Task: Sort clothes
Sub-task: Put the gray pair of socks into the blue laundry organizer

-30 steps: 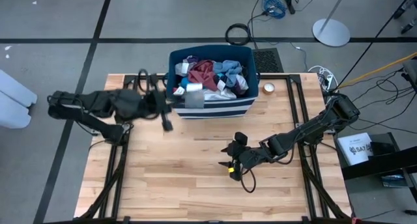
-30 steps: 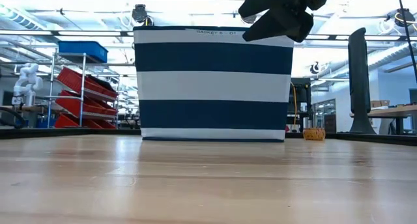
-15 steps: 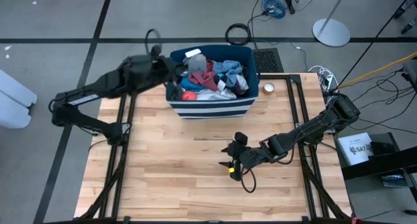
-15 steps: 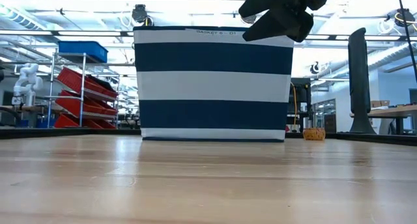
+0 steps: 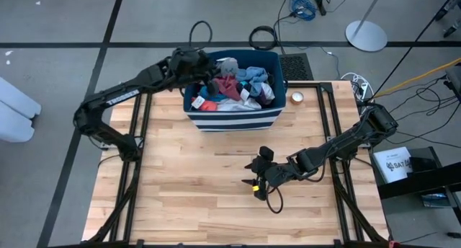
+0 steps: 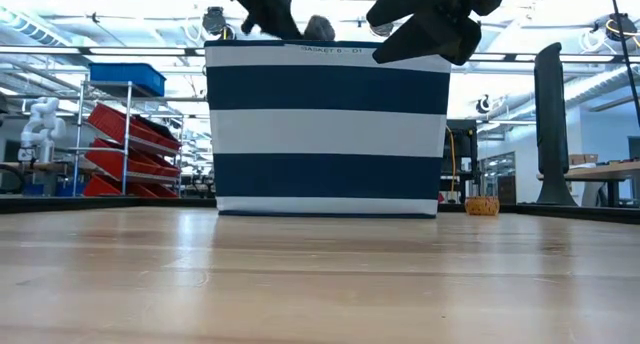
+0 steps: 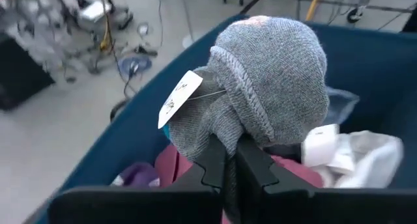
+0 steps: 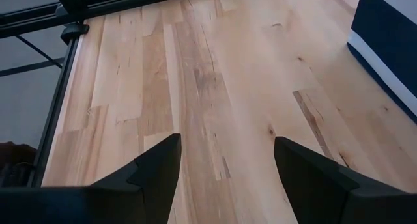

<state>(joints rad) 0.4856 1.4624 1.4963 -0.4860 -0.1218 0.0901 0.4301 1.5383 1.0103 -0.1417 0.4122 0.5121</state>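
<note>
While the left gripper (image 5: 216, 66) pinches a grey sock (image 5: 229, 64) above the striped bin (image 5: 232, 118), the right gripper (image 5: 253, 174) hangs spread over bare table (image 5: 180, 190).

From the left, the left arm reaches across the bin's rim, its fingers (image 7: 218, 165) closed tight on the lower edge of the grey knit sock (image 7: 267, 81), which carries a white tag (image 7: 179, 97) and hangs over the heaped clothes (image 5: 241, 86): maroon, blue, white and red-orange pieces inside the navy-and-white bin. Nearer the middle of the wooden table, well apart from the bin, the right gripper holds nothing, its two fingers (image 8: 150, 172) wide apart over the planks. A small roll of tape (image 5: 297, 98) lies just right of the bin.
</note>
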